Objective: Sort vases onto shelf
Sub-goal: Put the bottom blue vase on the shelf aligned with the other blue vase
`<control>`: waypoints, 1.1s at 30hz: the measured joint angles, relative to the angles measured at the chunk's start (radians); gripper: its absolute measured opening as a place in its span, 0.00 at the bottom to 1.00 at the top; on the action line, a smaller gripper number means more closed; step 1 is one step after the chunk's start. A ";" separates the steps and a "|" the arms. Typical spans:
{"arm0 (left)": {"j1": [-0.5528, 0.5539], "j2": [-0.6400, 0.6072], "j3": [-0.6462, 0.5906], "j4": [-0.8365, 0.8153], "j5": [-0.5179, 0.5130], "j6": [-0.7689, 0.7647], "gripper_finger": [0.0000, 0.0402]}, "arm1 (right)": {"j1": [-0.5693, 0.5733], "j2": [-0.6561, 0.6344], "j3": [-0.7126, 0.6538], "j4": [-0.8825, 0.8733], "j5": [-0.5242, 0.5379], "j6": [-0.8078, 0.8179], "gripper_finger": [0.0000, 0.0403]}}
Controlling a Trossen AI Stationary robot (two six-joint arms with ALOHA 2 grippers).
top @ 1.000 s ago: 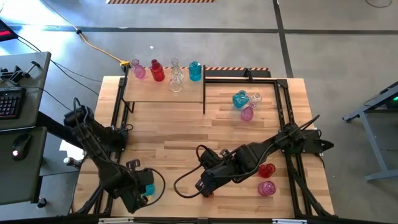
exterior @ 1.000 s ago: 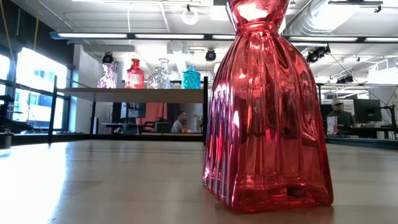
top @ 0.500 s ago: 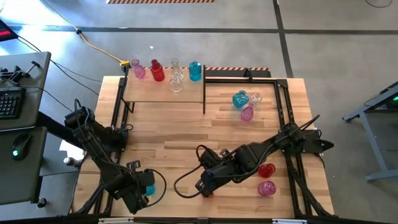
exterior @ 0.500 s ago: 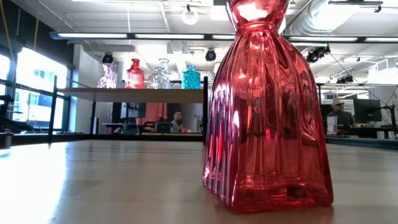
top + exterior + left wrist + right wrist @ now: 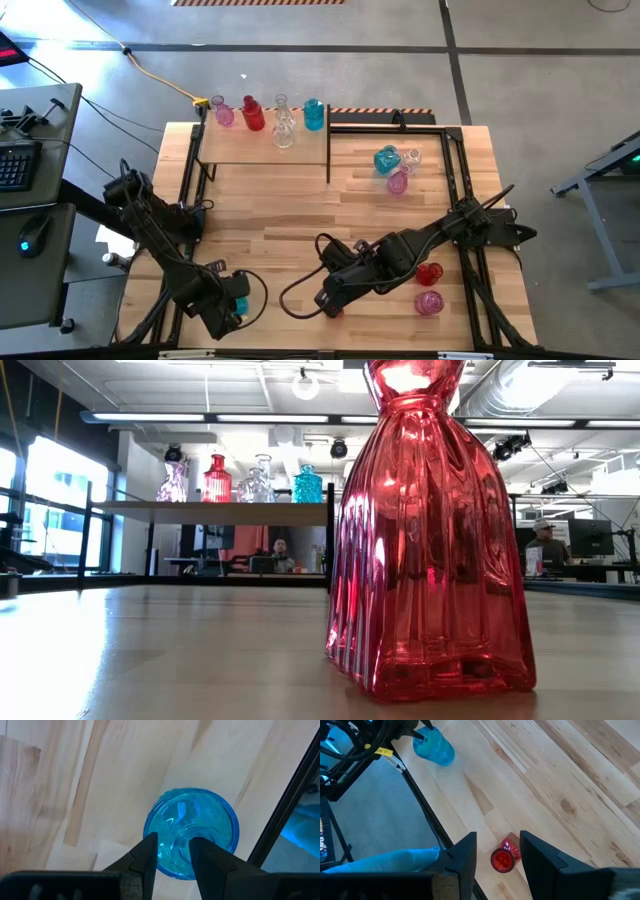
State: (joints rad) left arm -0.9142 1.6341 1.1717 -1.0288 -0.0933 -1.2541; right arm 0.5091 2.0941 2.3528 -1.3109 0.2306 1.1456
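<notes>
Left pincer [image 5: 171,851], pointed down at the worktop's [image 5: 270,225] near-left corner, lowers over a blue vase's [image 5: 191,832] mouth. Right pincer [image 5: 497,851] hovers released above a red vase [image 5: 503,858].

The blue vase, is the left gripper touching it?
Not touching. The left wrist view shows the left gripper with both fingers part open over the mouth of the blue vase.

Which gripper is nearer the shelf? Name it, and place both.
Right, marginally. The left gripper sits at the near-left table corner, the right gripper near the front centre; both are far from the shelf.
</notes>
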 joint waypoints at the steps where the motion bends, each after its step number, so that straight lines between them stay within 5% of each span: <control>1: 0.000 0.000 -0.001 -0.001 0.003 0.000 0.26 | 0.000 0.000 0.000 0.000 0.000 -0.001 0.32; 7: 0.005 0.002 -0.002 0.012 0.014 0.010 0.22 | 0.000 0.000 0.000 0.000 -0.001 -0.003 0.32; 14: 0.011 0.003 -0.003 0.011 0.014 0.013 0.06 | 0.000 0.000 0.000 0.000 -0.002 -0.006 0.32; 33: 0.019 -0.051 -0.012 -0.005 -0.022 0.037 0.06 | 0.000 0.000 0.000 -0.001 0.031 -0.052 0.33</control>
State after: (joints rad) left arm -0.8954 1.5829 1.1599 -1.0335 -0.1156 -1.2173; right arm 0.5091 2.0937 2.3528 -1.3117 0.2615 1.0935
